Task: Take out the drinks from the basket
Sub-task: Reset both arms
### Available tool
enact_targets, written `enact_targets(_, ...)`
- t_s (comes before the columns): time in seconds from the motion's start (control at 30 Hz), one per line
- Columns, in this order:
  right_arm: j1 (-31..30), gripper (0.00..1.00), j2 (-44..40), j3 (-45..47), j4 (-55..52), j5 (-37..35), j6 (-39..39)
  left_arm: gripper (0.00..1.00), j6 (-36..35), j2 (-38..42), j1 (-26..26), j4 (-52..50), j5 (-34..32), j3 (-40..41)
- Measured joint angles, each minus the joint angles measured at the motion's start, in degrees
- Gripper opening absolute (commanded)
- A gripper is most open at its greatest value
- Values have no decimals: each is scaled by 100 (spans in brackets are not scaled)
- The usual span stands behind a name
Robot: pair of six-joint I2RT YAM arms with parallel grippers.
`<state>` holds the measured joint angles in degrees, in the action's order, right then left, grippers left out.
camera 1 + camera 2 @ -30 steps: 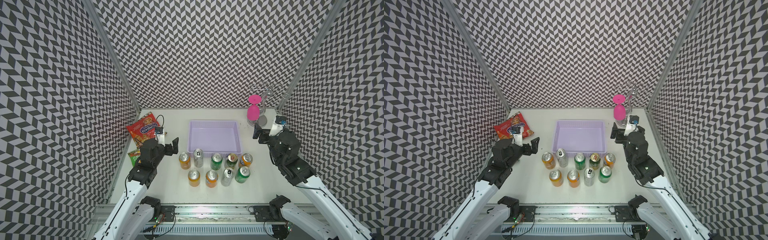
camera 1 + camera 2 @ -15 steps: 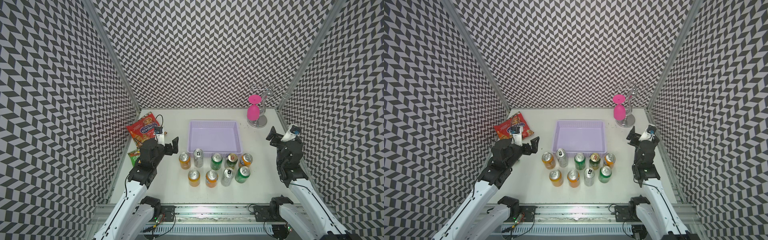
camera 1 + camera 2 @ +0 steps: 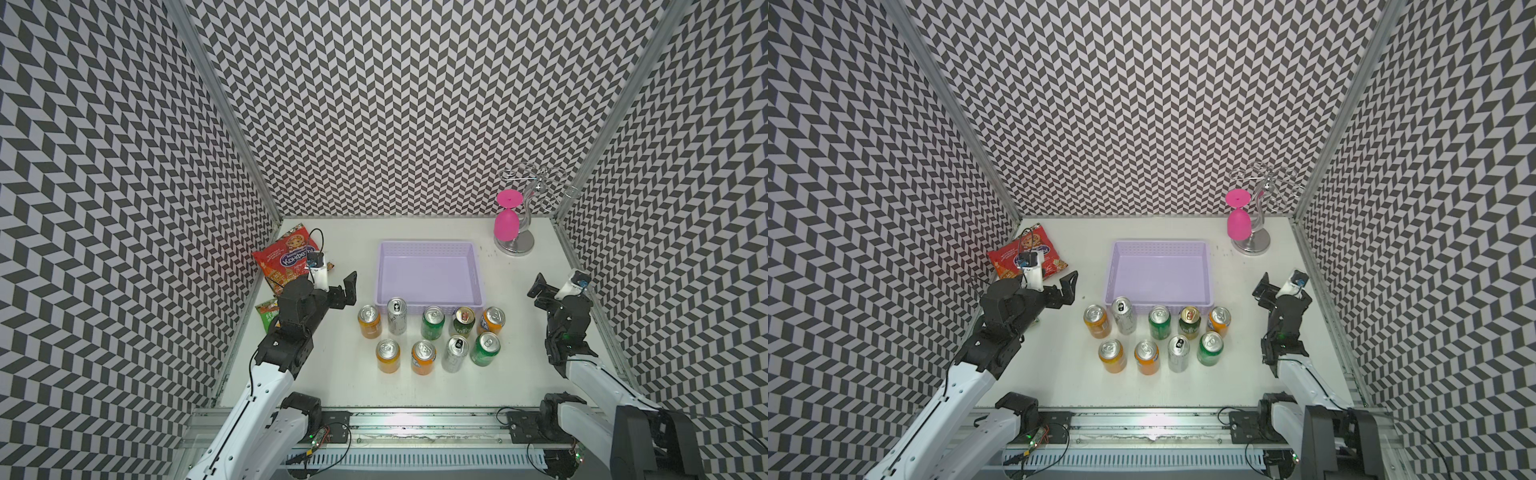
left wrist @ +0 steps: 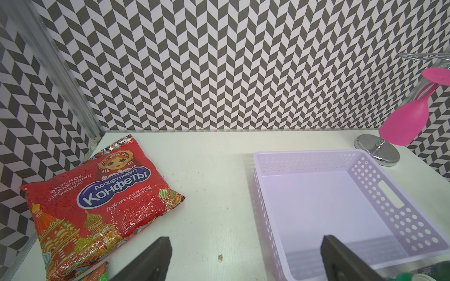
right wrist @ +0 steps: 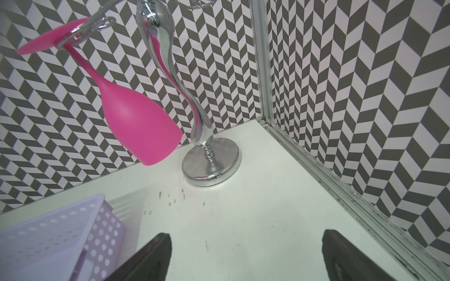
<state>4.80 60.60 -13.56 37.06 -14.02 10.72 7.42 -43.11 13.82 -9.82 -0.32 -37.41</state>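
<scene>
The lavender basket (image 3: 430,274) (image 3: 1160,272) sits mid-table with nothing in it. Its bare floor also shows in the left wrist view (image 4: 328,202), and one corner (image 5: 60,233) shows in the right wrist view. Several drinks cans (image 3: 432,322) (image 3: 1158,322), orange, green and silver, stand upright in two rows on the table just in front of the basket. My left gripper (image 3: 347,291) (image 4: 246,243) is open and empty, left of the basket and cans. My right gripper (image 3: 548,293) (image 5: 246,239) is open and empty over bare table near the right wall.
A red snack bag (image 3: 286,259) (image 4: 102,194) lies at the back left, with a green bag (image 3: 268,313) near the left wall under my left arm. A pink goblet (image 3: 507,222) (image 5: 136,121) hangs upside down on a chrome stand (image 3: 519,245) at the back right.
My right arm has drawn back from beside the goblet stand, moving right and towards the front. The left arm, cans and basket have not moved.
</scene>
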Motion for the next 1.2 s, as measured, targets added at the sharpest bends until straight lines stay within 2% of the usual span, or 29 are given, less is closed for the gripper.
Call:
enact_targets(0.2, 0, 100, 778, 503, 1064, 39, -7, 99, 125, -13, 0, 39, -48, 28)
enact_targets(0.37, 0, 100, 1303, 505, 1917, 315, -31, 99, 393, 74, 0, 136, -267, 103)
enact_targets(0.57, 0, 100, 2011, 518, 3032, 752, -85, 99, 800, 470, 0, 514, -566, 557)
enact_targets(0.9, -94, 99, 2037, 566, 3499, 1215, -374, 99, 1292, 79, 0, 1113, -1069, 688)
enact_targets(1.07, -247, 100, 2761, 573, 4166, 1305, -562, 99, 1331, -179, 0, 1416, -1394, 750)
enact_targets(1.2, -337, 100, 2787, 323, 3738, 1298, -678, 99, 1325, -299, 0, 1974, -1818, 1071)
